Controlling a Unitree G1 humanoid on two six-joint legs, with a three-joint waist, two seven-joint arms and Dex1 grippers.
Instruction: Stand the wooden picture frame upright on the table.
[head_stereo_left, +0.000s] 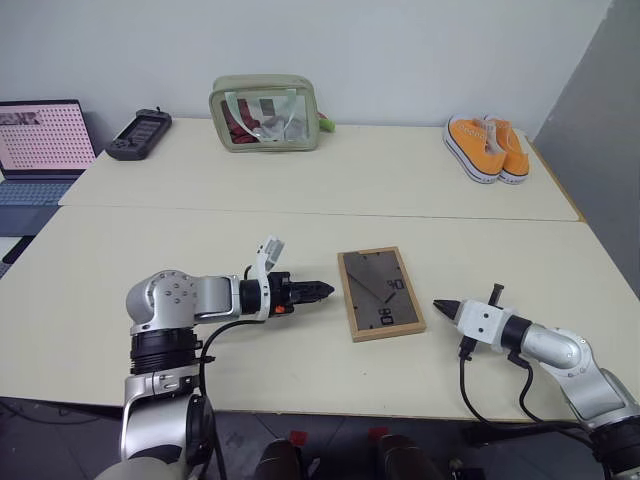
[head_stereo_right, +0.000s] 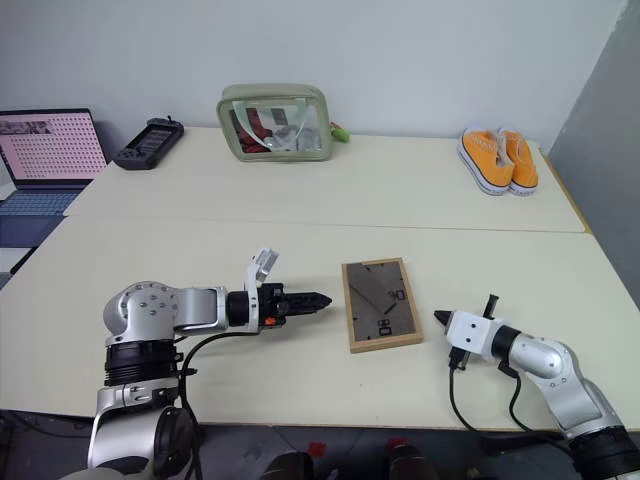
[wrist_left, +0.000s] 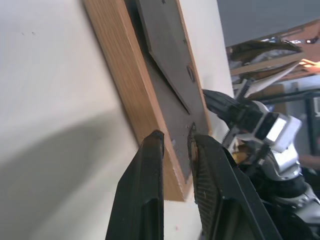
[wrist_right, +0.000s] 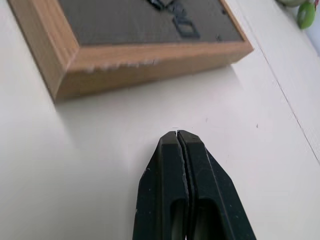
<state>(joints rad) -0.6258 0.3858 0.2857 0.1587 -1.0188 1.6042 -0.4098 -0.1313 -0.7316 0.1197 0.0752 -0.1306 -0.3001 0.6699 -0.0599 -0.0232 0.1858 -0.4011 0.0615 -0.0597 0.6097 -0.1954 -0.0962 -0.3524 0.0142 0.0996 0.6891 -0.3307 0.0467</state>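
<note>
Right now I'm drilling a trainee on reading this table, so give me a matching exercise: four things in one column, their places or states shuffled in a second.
Things:
1. wooden picture frame
2. orange sneakers
3. right claw
4. mesh pouch

Places or states:
A. shut, beside the frame, apart from it
B. far edge of the table, near the middle
C. flat, dark panel up
D. far right corner

Pairs: 1-C, 2-D, 3-A, 4-B
</note>
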